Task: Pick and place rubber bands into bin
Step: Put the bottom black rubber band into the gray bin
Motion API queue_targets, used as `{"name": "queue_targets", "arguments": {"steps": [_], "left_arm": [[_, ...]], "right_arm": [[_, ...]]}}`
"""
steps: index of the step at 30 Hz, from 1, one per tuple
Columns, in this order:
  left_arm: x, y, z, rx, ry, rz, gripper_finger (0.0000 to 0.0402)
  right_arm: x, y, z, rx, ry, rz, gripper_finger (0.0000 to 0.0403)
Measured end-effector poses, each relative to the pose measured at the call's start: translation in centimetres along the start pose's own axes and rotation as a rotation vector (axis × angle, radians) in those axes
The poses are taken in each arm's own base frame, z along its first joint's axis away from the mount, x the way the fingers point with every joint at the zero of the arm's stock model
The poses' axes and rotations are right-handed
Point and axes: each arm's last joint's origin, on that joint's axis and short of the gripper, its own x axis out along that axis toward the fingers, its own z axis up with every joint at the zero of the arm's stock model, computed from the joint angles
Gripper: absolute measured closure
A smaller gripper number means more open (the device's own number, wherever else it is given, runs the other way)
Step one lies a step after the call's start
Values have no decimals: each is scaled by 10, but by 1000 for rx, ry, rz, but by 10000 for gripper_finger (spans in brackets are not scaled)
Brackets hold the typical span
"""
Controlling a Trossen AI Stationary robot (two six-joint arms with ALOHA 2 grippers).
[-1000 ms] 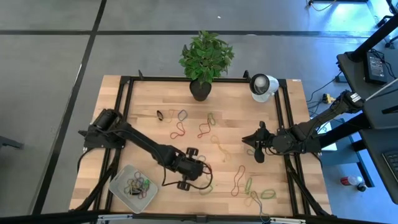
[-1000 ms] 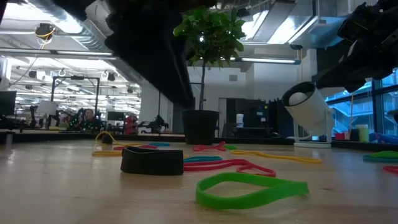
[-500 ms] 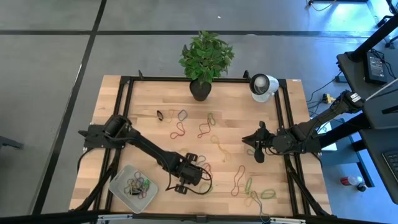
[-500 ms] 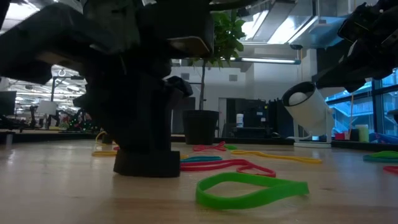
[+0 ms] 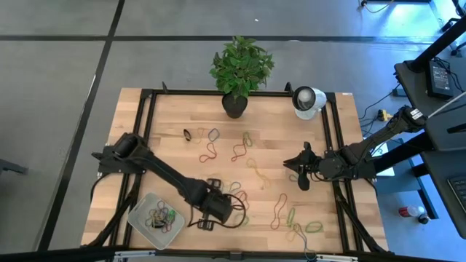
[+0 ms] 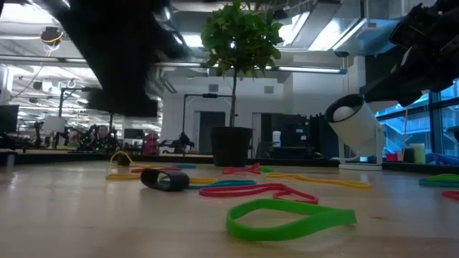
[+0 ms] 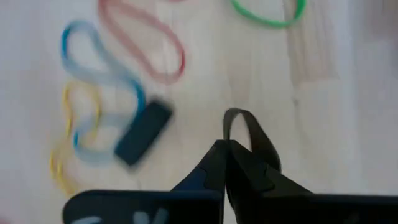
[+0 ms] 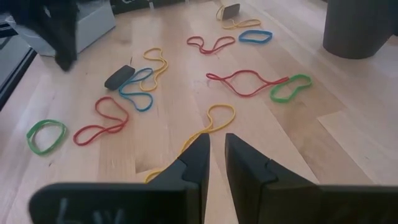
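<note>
My left gripper [image 5: 207, 212] hangs over the table's near middle, just right of the bin [image 5: 140, 211], and is shut on a dark rubber band [image 7: 252, 127]. The translucent bin holds several bands. Green, red, yellow and blue rubber bands [image 8: 134, 87] lie flat across the wood, one green loop [image 6: 290, 218] close to the low camera. A wide black rubber band lies by the blue band. My right gripper [image 5: 297, 173] waits above the right half, its fingers [image 8: 216, 149] narrowly open and empty. My left gripper pinches the dark band between its two shut fingertips [image 7: 225, 148], holding one end of the loop [image 7: 227, 127]. The rest of the loop stands out past the fingertips, lifted clear of the wood.
A potted plant [image 5: 234, 105] and a white round device [image 5: 308, 98] stand at the far edge. Black frame rails [image 5: 145, 131] run along the table's sides. Bare wood lies left of the bin and around the far-left corner.
My left gripper came down onto the table at the black band, then rose again and shifted toward the near edge and the bin. The dark shape on the table looks smaller in the low view than before, and the gripper now carries a dark band.
</note>
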Motion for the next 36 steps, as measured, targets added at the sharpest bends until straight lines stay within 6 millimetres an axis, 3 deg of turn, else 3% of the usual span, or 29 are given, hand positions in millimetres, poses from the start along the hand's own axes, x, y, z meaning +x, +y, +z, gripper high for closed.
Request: {"name": "queue_targets", "arguments": {"steps": [8, 16, 20, 27, 31, 36], "left_arm": [[-69, -25, -44, -314, 74, 51, 398], [-95, -86, -108, -588, 34, 144, 399], [-88, -107, -139, -732, 0, 170, 399], [-57, -117, -186, -935, -9, 231, 399], [-40, -115, -196, -1004, 13, 235, 388], [-30, -110, -196, -1032, 67, 233, 336]], "right_arm": [[0, 0, 0, -2, 3, -2, 348], [0, 0, 0, -2, 3, -2, 348], [0, 0, 0, 4, -3, 2, 348], [0, 2, 3, 23, -26, 14, 348], [0, 2, 5, 36, -41, 22, 348], [0, 2, 5, 58, -39, 22, 348]]}}
